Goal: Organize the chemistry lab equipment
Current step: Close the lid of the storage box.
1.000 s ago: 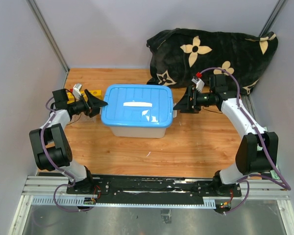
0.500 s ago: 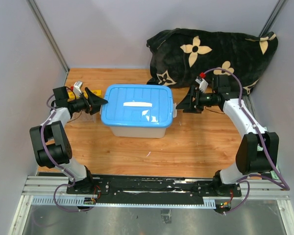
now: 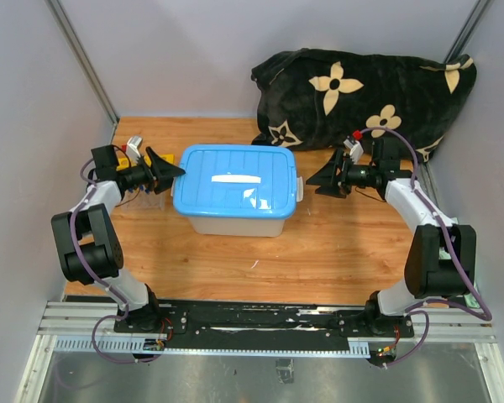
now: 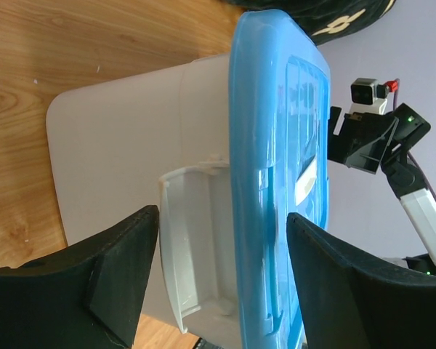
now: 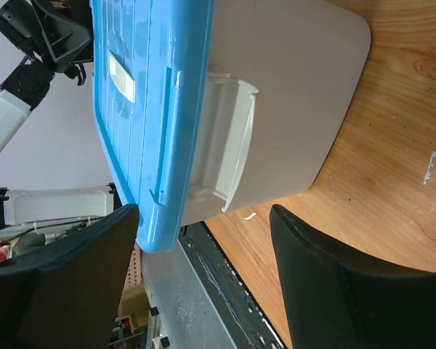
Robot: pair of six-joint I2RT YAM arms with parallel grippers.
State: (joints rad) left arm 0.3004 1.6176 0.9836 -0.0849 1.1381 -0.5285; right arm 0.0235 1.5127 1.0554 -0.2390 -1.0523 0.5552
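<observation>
Left gripper [image 3: 166, 175] and right gripper [image 3: 317, 181] are spread empty, flanking mid-frame tub [image 3: 235, 225]; handles [image 4: 196, 240] may be missed if closed unevenly.

The white tub [image 3: 235, 224], its blue lid [image 3: 206, 180] on, stands on the bench [image 3: 336, 248] between the left end effector [image 3: 170, 170] and the right end effector [image 3: 317, 180], one end handle facing each. The cloth [image 3: 361, 92], black with cream flowers, lies bunched beyond the right end effector.
</observation>
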